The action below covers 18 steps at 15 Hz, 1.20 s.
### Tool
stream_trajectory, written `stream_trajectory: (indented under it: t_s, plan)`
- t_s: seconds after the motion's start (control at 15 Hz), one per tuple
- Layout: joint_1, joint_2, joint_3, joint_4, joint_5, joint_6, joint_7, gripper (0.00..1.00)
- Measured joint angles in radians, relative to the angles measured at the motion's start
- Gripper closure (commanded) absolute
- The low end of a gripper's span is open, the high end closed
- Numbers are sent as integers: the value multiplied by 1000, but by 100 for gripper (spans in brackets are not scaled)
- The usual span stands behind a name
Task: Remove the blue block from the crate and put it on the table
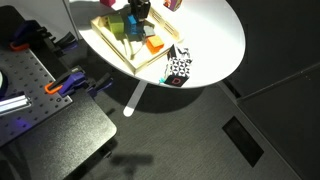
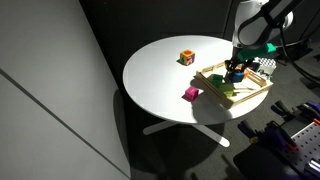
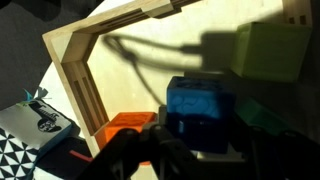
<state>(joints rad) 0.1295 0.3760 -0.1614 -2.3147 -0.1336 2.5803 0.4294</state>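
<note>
Blue block (image 3: 200,102) at gripper (image 3: 195,150), arm (image 2: 255,20) upright over crate (image 3: 78,75)

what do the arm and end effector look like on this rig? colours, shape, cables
The arm has glossy white rounded shells with darker joints. The end effector is black and blocky. A black cable loops from the arm. Markings: too small to tell.

a robotics lab
perforated metal bench (image 1: 35,68) with orange clamps (image 1: 62,86), black-and-white patterned cube (image 1: 179,68) on a round white surface (image 2: 160,75).
</note>
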Motion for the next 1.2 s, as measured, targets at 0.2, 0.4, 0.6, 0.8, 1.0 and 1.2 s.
stream_trajectory:
  t_s: [0.2,0.4,0.6,0.8,1.0,1.2]
  plan:
    - [-17,-28,-12,2,0,-16,0,68]
    - [-45,-37,-23,21,0,-21,3,68]
    - [-70,-35,-34,60,1,-21,21,68]
    - [-87,-23,-40,104,10,-20,44,68]
    - [-91,10,-52,156,13,-7,84,68]
    - [-91,65,-63,216,27,17,121,68]
